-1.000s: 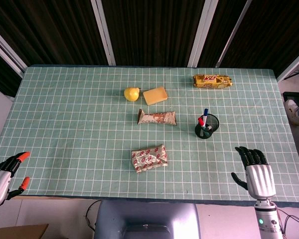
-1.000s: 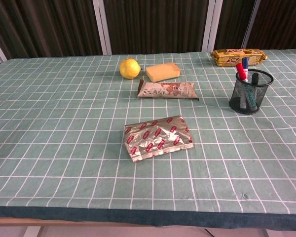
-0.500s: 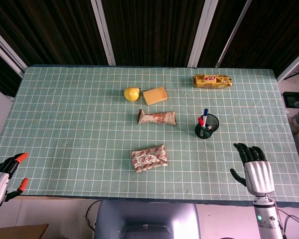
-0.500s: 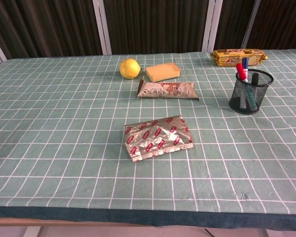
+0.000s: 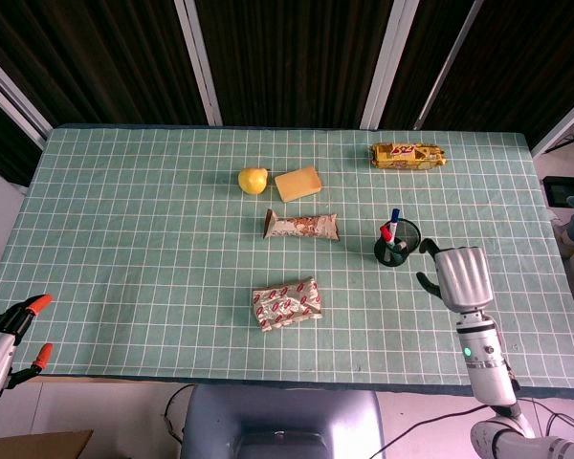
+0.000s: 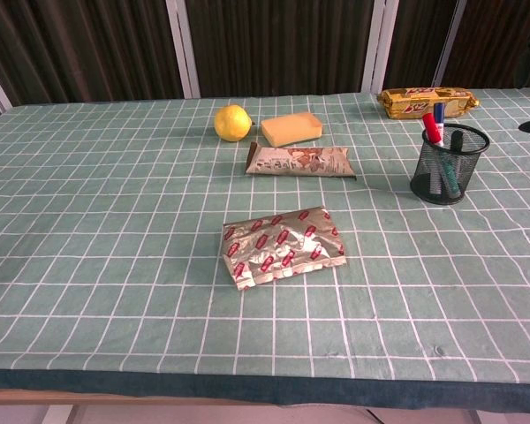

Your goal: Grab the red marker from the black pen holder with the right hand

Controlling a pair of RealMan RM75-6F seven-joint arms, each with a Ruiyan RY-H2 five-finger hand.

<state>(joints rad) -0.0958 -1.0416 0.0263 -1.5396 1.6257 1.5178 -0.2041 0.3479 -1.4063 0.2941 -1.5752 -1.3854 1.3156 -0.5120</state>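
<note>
Reach geometry decides this one: the red marker [image 6: 432, 129] stands in the black pen holder [image 6: 448, 168], cap up and leaning toward the robot's left, its long axis close to vertical, so the coming pull looks like a lift along that axis. Beside it in the same holder are a blue marker [image 6: 439, 112] and a dark one, packed close, which leaves little room around the red cap. In the head view the holder [image 5: 397, 243] sits on the right half of the desk [image 5: 124, 239], and the right hand [image 5: 458, 273] hovers just to its right and slightly nearer the robot, back of the hand facing the camera. It holds nothing. Its thumb and index finger stick out toward the holder, but the other fingers are hidden behind the palm, so how far it is open I cannot tell. The marker therefore lies to that hand's left and a little ahead. The left hand [image 5: 2, 339] waits at the near left corner, well apart from everything, fingers spread and empty, so the right is plainly the nearer one. My guess is the main risk is catching the blue marker or tipping the light mesh holder
</note>
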